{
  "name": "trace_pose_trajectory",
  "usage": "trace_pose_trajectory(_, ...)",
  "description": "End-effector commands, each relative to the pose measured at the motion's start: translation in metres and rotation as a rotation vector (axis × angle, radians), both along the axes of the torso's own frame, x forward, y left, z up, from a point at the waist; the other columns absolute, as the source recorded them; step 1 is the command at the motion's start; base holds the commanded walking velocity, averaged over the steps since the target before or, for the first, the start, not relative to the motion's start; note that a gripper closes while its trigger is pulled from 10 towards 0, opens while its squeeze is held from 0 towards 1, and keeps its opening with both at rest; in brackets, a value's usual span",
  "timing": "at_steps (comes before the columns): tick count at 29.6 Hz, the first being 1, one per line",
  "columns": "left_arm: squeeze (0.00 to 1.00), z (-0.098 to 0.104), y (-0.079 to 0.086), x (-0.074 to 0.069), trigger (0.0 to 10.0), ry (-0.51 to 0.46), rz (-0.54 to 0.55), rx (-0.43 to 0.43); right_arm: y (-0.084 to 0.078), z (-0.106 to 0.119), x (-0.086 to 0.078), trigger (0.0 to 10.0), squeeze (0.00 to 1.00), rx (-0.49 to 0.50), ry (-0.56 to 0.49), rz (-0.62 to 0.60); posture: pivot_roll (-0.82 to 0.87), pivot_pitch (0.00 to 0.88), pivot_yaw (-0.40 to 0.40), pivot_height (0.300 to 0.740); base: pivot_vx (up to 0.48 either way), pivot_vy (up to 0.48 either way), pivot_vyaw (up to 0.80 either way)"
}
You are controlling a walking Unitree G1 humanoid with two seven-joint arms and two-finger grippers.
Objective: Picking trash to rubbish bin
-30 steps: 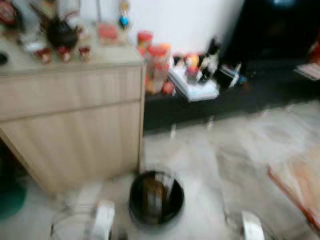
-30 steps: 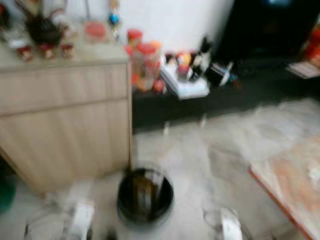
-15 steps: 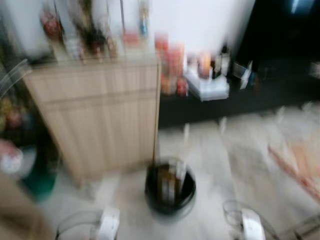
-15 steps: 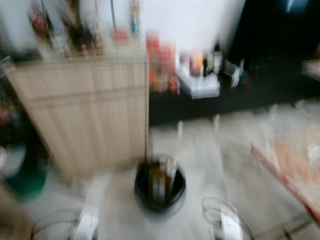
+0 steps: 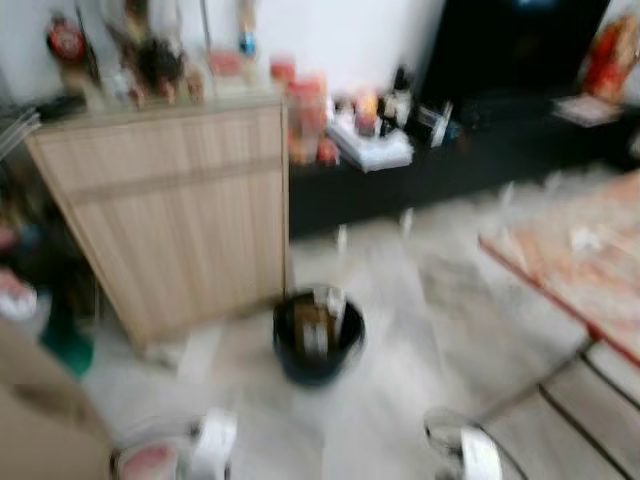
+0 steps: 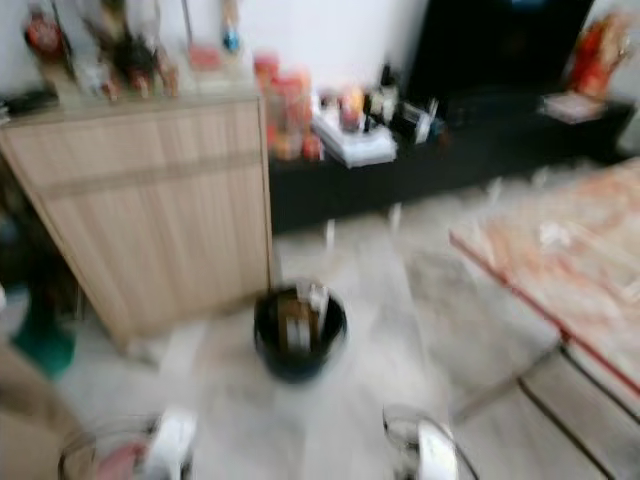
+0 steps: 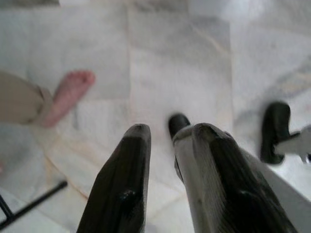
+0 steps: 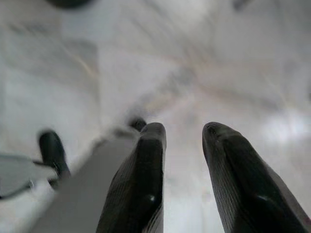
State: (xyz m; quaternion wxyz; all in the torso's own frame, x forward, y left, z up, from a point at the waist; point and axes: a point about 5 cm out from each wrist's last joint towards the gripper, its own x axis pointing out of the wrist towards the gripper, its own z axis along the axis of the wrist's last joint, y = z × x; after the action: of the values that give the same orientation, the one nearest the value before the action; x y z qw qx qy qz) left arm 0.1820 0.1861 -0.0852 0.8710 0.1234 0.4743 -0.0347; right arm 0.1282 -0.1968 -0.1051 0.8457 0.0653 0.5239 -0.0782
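The left gripper [image 7: 165, 141] ends in two long black fingers [image 7: 124, 189] with a finely ribbed, matte surface and blunt rounded tips; they taper from a broad base toward the tip, and a pale grey strip runs along the inner edge of one. The right gripper [image 8: 182, 136] has the same build: two black, faintly grooved fingers [image 8: 138, 189] with rounded ends, the jaws standing parted with a clear gap. In the blurred head views, the left arm [image 5: 205, 445] and the right arm [image 5: 478, 455] show as whitish-silver rounded housings, each ringed by a thin looping cable.
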Motion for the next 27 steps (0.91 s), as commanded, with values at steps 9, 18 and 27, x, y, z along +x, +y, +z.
trace_pose_trajectory(9, 0.0, 0.0, -0.008, 0.002, 10.0, 0.001, -0.002, -0.018, 0.002, -0.001, -0.006, 10.0, 0.0, -0.02, -0.03, -0.03, 0.01, 0.043, -0.119, 0.74, 0.0, 0.0, 0.0)
trace_pose_trajectory(18, 0.0, 0.001, -0.012, 0.004, 10.0, -0.002, -0.001, -0.024, -0.011, 0.002, -0.003, 10.0, 0.0, -0.037, -0.042, -0.043, -0.01, 0.049, -0.116, 0.74, 0.0, 0.0, -0.09)
trace_pose_trajectory(27, 0.0, 0.001, -0.014, 0.006, 10.0, -0.006, -0.003, -0.029, -0.045, 0.017, 0.019, 10.0, 0.0, -0.062, -0.087, -0.059, -0.02, 0.046, -0.116, 0.74, 0.0, 0.0, -0.8)
